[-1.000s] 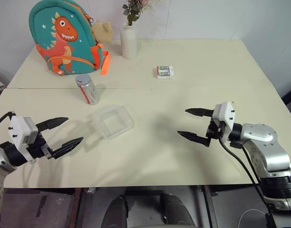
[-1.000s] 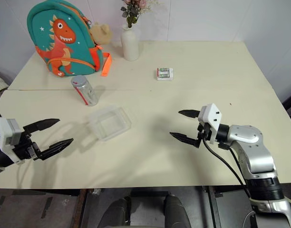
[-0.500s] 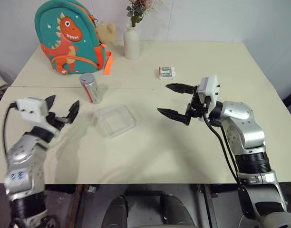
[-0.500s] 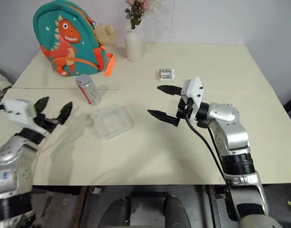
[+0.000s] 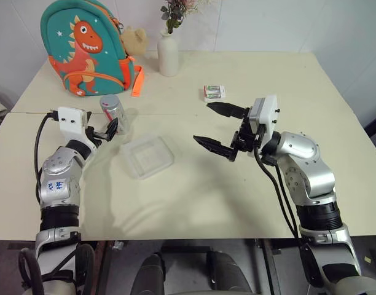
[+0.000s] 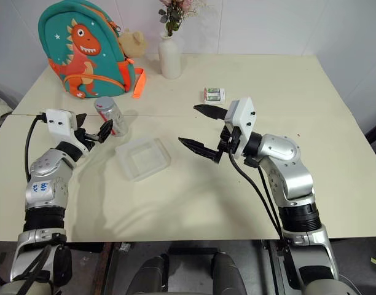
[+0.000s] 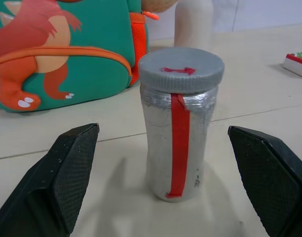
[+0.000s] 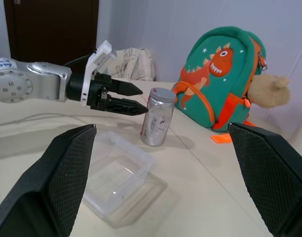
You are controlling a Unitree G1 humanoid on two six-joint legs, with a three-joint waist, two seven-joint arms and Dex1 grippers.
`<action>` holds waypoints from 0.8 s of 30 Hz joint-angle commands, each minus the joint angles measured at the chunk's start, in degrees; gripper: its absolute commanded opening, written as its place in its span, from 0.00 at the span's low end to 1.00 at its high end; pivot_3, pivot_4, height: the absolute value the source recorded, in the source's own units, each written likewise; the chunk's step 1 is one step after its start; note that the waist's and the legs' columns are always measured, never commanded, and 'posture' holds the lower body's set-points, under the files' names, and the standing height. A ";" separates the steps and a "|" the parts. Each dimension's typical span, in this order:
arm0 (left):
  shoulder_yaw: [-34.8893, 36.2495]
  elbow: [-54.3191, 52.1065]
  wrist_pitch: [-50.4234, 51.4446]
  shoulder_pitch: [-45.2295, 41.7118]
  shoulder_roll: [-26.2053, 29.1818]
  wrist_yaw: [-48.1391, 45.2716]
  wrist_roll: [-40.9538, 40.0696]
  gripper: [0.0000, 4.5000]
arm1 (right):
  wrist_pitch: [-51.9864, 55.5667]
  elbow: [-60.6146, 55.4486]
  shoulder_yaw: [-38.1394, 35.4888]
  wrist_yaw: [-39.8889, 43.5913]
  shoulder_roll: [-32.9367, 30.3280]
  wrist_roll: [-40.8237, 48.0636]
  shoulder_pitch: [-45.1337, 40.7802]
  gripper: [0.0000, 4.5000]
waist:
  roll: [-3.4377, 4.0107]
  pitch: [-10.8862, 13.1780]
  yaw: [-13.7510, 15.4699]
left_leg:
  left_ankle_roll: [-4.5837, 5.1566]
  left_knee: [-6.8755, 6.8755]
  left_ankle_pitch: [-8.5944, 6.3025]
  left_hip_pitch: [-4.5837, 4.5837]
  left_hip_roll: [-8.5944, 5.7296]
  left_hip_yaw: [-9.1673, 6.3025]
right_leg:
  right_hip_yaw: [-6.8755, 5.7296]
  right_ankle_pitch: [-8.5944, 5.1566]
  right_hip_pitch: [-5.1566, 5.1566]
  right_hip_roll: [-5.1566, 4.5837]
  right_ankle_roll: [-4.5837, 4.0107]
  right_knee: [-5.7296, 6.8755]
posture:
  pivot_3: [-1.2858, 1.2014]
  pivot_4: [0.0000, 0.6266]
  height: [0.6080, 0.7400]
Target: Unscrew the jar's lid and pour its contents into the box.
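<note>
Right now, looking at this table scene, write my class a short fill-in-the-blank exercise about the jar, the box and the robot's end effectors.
1. The lid is still ____ the jar.
2. The left end effector is open, just short of the ____.
3. The box holds ____.
4. The right end effector is ____, gripping nothing.

Missing words: on; jar; nothing; open

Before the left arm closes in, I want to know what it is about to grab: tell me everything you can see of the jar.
The jar is a small silvery cylinder with a red strip running down its side. Its grey screw lid, marked with a little red on top, is still on. It stands upright on the cream table, in front of the dinosaur backpack and beside the clear box, apart from it. The left claw is open with the jar in line between its fingers, which do not touch it. Its contents cannot be seen.
</note>
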 commanded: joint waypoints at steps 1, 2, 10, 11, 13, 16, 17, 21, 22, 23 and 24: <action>-0.91 6.44 -4.16 -4.57 1.36 -2.15 1.20 0.99 | -0.33 -3.21 -1.14 -1.64 -0.11 0.51 0.32 1.00 | 0.00 0.00 0.00 | 0.00 0.01 0.00 0.00 0.00 0.00 | 0.00 0.01 0.00 0.00 0.01 0.00 | 0.52 0.24 1.00; -1.30 8.52 -4.96 -5.77 1.52 -2.58 1.62 0.99 | -0.31 -3.48 -1.23 -1.98 -0.17 0.53 0.52 1.00 | 0.00 0.00 -0.02 | -0.01 0.02 0.01 0.00 0.00 0.00 | -0.01 0.01 0.00 0.00 0.01 0.01 | 0.52 0.24 1.00; -2.70 23.66 -11.48 -13.94 2.04 -3.93 3.67 0.99 | -0.27 -5.33 -1.48 -3.93 -0.41 0.73 1.83 1.00 | 0.00 0.00 -0.05 | -0.01 0.00 0.01 -0.01 0.00 0.00 | -0.02 0.01 0.00 0.00 0.03 -0.02 | 0.52 0.24 1.00; -2.82 25.14 -12.15 -14.68 2.10 -4.02 3.88 0.99 | -0.25 -5.48 -1.50 -4.13 -0.41 0.78 1.93 1.00 | 0.00 0.00 -0.04 | 0.00 -0.01 0.01 -0.01 0.00 0.01 | -0.02 0.01 0.00 0.00 0.03 -0.03 | 0.52 0.24 1.00; -3.09 28.30 -13.46 -16.36 2.11 -4.45 4.29 0.99 | -0.27 -5.70 -1.52 -4.47 -0.40 0.84 2.15 1.00 | -0.01 0.00 -0.02 | 0.00 0.00 0.01 -0.02 0.00 0.01 | -0.02 0.01 0.00 0.01 0.04 -0.03 | 0.52 0.24 1.00; -4.03 31.76 -15.13 -17.97 2.39 -4.45 5.78 0.99 | -0.31 -6.02 -1.50 -4.78 -0.41 0.84 2.51 1.00 | -0.01 0.00 -0.03 | 0.00 0.00 0.01 -0.03 0.00 0.01 | -0.02 0.02 0.00 0.01 0.05 -0.03 | 0.52 0.24 1.00; -4.25 32.66 -15.61 -18.38 2.39 -4.58 6.05 0.95 | -0.24 -6.34 -1.51 -5.05 -0.37 0.85 2.74 1.00 | -0.01 0.00 -0.05 | 0.00 0.00 0.01 -0.03 0.00 0.01 | -0.03 0.02 0.00 0.01 0.05 -0.03 | 0.52 0.24 1.00; -4.16 34.67 -16.80 -19.34 2.07 -5.34 5.86 0.71 | 0.08 -7.06 -1.57 -5.85 -0.34 0.93 3.29 1.00 | -0.01 0.00 -0.07 | -0.01 -0.04 0.01 -0.03 0.00 0.01 | -0.02 0.01 0.00 0.01 0.06 -0.05 | 0.52 0.24 1.00; -3.93 34.84 -17.05 -19.37 2.00 -5.22 5.68 0.66 | 0.15 -7.21 -1.49 -5.99 -0.32 0.89 3.49 1.00 | -0.01 0.00 -0.06 | 0.00 -0.04 0.01 -0.03 0.00 0.01 | -0.03 0.01 0.00 0.01 0.06 -0.05 | 0.52 0.24 1.00; -3.76 35.01 -17.27 -19.41 1.96 -5.15 5.55 0.59 | 0.20 -7.32 -1.42 -6.10 -0.31 0.87 3.62 1.00 | -0.01 0.00 -0.04 | 0.00 -0.04 0.01 -0.03 0.00 0.01 | -0.03 0.01 0.00 0.01 0.06 -0.05 | 0.52 0.24 1.00; -3.46 34.61 -18.01 -18.96 2.20 -4.80 5.44 0.51 | 0.34 -7.42 -1.29 -6.20 -0.27 0.89 3.83 1.00 | -0.01 0.00 -0.03 | -0.01 -0.04 0.01 -0.03 0.00 0.01 | -0.03 0.01 0.00 0.01 0.06 -0.05 | 0.52 0.24 1.00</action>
